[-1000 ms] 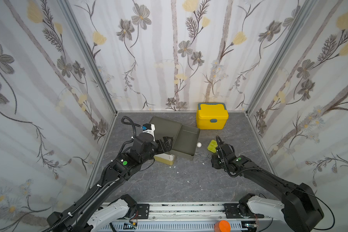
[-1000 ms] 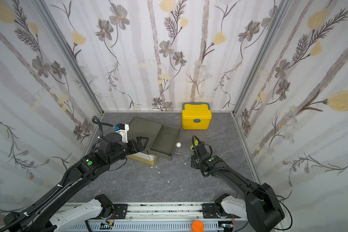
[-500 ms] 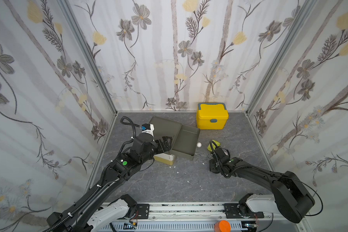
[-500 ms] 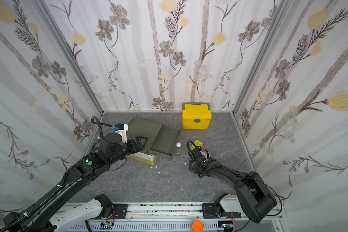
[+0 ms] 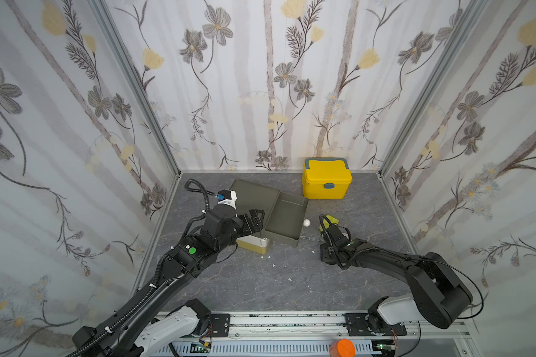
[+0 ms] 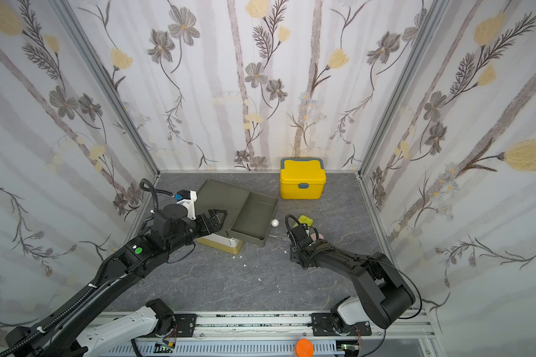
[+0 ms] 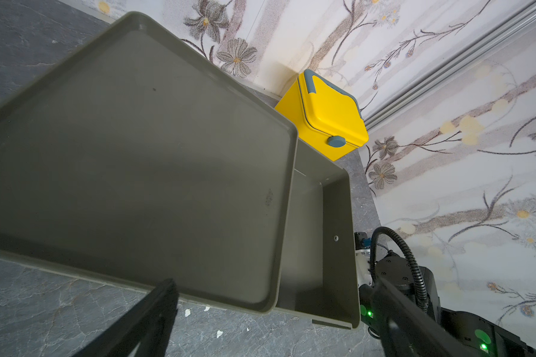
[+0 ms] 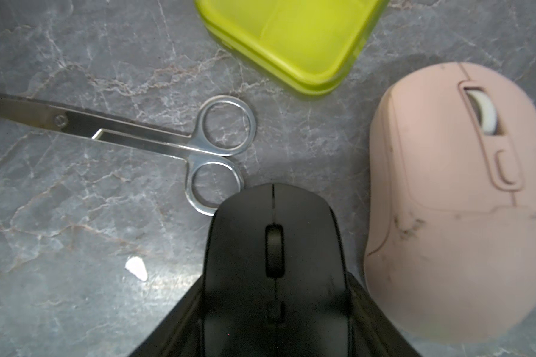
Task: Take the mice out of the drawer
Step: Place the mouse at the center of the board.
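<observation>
Clamps the black mouse (image 8: 273, 222) in the right claw (image 8: 276, 278), pads against both flanks, wheel up, low over the desk (image 8: 59, 216) or already on it; cannot tell which. Looks like the set-down step, well clear of the drawer. Settle the belly flat before letting go, then spread both fingers evenly and lift straight up, with no sideways drift. Mind the pink mouse (image 8: 446, 216) just beside one finger: leaves little room for that finger to swing out. Watch the scissors (image 8: 155, 139) too, one ring touching or nearly touching the nose ahead of the fingertips. Ignore the lime pill box (image 8: 291, 40) farther ahead. A short way to the left, shows a pulled-out drawer (image 7: 319, 241), bare where visible, with the left claw (image 5: 257, 218) spread wide and empty near it. Check its hidden rear before calling the job done.
</observation>
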Action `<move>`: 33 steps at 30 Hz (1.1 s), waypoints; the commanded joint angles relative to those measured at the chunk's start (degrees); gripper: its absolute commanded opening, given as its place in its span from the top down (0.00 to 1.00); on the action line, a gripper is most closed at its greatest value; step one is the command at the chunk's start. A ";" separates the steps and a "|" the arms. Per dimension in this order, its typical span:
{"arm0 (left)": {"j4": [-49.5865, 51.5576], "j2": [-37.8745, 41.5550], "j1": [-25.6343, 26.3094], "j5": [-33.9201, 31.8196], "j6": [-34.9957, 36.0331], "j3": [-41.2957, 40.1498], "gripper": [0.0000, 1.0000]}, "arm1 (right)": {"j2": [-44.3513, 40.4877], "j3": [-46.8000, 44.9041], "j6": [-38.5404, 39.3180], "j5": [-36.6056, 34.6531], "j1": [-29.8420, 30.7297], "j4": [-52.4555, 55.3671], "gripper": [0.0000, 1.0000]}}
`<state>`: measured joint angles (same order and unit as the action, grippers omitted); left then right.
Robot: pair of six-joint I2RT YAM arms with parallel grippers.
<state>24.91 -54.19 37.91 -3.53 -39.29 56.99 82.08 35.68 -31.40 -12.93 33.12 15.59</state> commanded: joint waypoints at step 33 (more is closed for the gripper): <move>4.34 -3.37 -5.66 -3.71 7.07 8.19 0.00 | -20.17 11.84 6.75 12.95 -3.14 4.15 0.32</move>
<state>26.57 -57.32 34.17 -5.17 -35.77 63.90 61.45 45.76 -26.28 -8.56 29.93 21.63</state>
